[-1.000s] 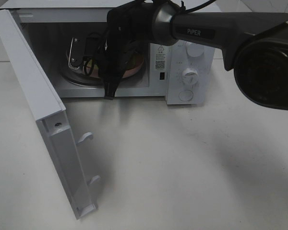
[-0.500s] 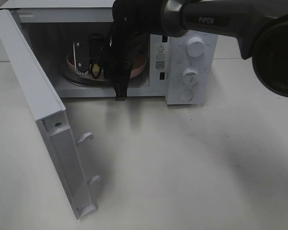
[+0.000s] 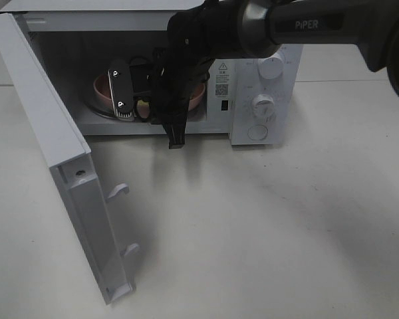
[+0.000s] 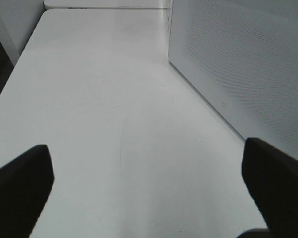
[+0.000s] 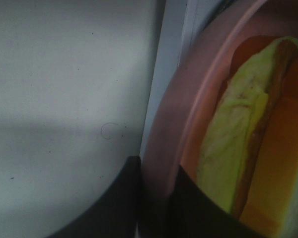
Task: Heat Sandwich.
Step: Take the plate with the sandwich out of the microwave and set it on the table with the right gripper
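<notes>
The sandwich (image 5: 228,148) lies on a round pink plate (image 5: 188,99) inside the open microwave (image 3: 253,136). It shows a yellow-green filling and a brown crust. My right gripper (image 5: 156,203) reaches into the oven from the right and is shut on the plate's front rim, one dark finger on each side of it. In the exterior view the black right gripper (image 3: 175,136) and its arm hide most of the plate (image 3: 105,86); only a yellowish sliver of the sandwich (image 3: 143,104) shows. My left gripper (image 4: 149,188) is open over bare table beside the microwave's side wall (image 4: 238,64).
The microwave door (image 3: 46,133) stands swung out to the front left, with latch hooks on its inner edge. Two knobs and a button sit on the control panel (image 3: 263,103). White table (image 3: 253,226) stretches in front of the oven.
My right arm has shifted right and a little toward the oven's front edge. More of the pink plate shows on both sides of the gripper. The left gripper has stayed open.
</notes>
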Tool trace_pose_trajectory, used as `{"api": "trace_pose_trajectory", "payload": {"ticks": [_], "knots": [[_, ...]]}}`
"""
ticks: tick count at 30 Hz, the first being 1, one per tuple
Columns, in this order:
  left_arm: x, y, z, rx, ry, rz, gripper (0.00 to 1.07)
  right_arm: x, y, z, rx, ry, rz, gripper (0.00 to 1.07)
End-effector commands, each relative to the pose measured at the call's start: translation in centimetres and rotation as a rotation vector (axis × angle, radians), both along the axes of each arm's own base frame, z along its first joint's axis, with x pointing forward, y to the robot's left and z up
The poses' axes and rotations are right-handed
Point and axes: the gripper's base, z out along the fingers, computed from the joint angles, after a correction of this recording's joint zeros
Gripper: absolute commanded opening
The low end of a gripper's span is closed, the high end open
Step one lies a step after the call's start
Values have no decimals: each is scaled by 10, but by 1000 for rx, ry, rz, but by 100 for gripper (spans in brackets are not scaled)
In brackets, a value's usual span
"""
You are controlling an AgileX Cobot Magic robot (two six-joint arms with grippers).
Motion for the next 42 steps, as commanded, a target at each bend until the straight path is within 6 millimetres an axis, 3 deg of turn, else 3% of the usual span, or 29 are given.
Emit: {"api": "trace_pose_trajectory", "payload": {"ticks": [1,22,42], "knots": [[0,0,1,-1,-17,6,98,-4,-1,17,41,-99,36,0],[0,0,1,-1,-17,6,98,-34,-25,26,-15,-159,131,0],[0,0,1,-1,-17,6,98,-84,-45,28,-45,-219,266,0]]}}
